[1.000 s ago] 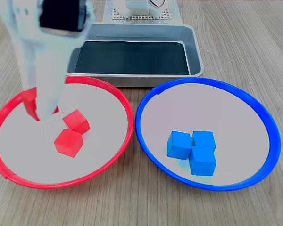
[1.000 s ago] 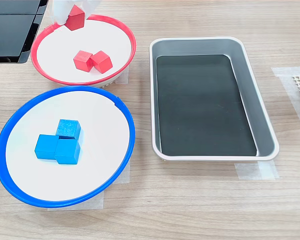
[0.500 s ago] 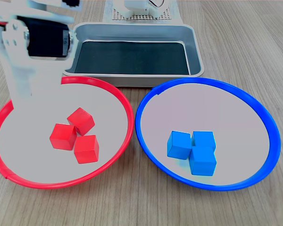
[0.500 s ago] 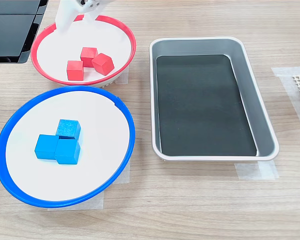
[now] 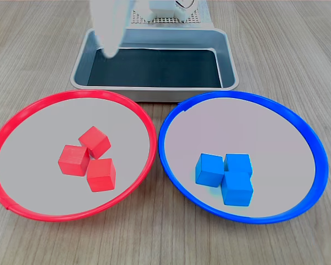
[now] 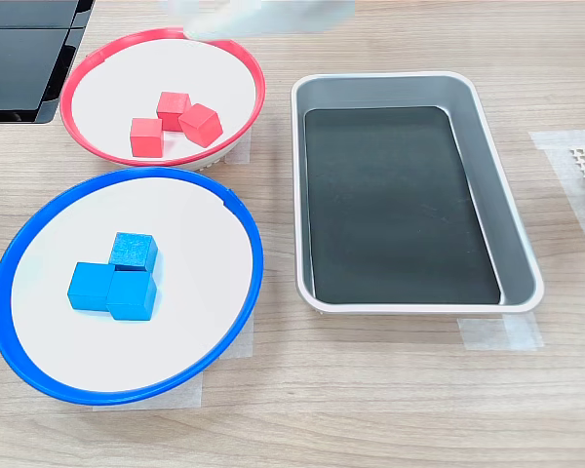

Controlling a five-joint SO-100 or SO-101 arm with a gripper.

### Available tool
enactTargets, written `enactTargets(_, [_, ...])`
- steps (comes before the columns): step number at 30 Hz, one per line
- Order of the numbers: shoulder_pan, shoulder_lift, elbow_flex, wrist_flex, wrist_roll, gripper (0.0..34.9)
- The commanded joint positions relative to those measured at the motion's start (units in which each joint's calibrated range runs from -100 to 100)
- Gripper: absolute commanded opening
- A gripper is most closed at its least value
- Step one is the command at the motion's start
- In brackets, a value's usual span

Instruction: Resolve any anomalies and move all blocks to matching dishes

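Three red blocks (image 5: 73, 160) (image 6: 146, 136) lie clustered in the red-rimmed dish (image 5: 33, 143) (image 6: 127, 78). In the blue-rimmed dish (image 5: 248, 127) (image 6: 185, 234), three blue blocks (image 5: 210, 169) (image 6: 134, 252) are bunched together. My gripper (image 5: 110, 44) (image 6: 224, 24) is a motion-blurred white shape. It hangs above the tray's near-left corner in the first exterior view and past the red dish's far rim in the second exterior view. Nothing shows in it. The blur hides how its jaws stand.
A rectangular grey metal tray (image 5: 231, 61) (image 6: 400, 195) with a dark bottom stands empty behind the dishes in the first exterior view. The arm's white perforated base (image 5: 165, 16) sits beyond it. A black panel (image 6: 24, 49) lies at the second exterior view's top left.
The third red block was let go and now rests with the other two in the red dish. The gripper has lifted away from the dish toward the tray.
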Motion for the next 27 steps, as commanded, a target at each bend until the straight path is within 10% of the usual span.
enactTargets(1, [-4.9, -36.04, 29.86, -2.15, -4.2, 0.0])
enactTargets(27, [-6.03, -77.58, 55.54, 30.45, -4.05, 0.0])
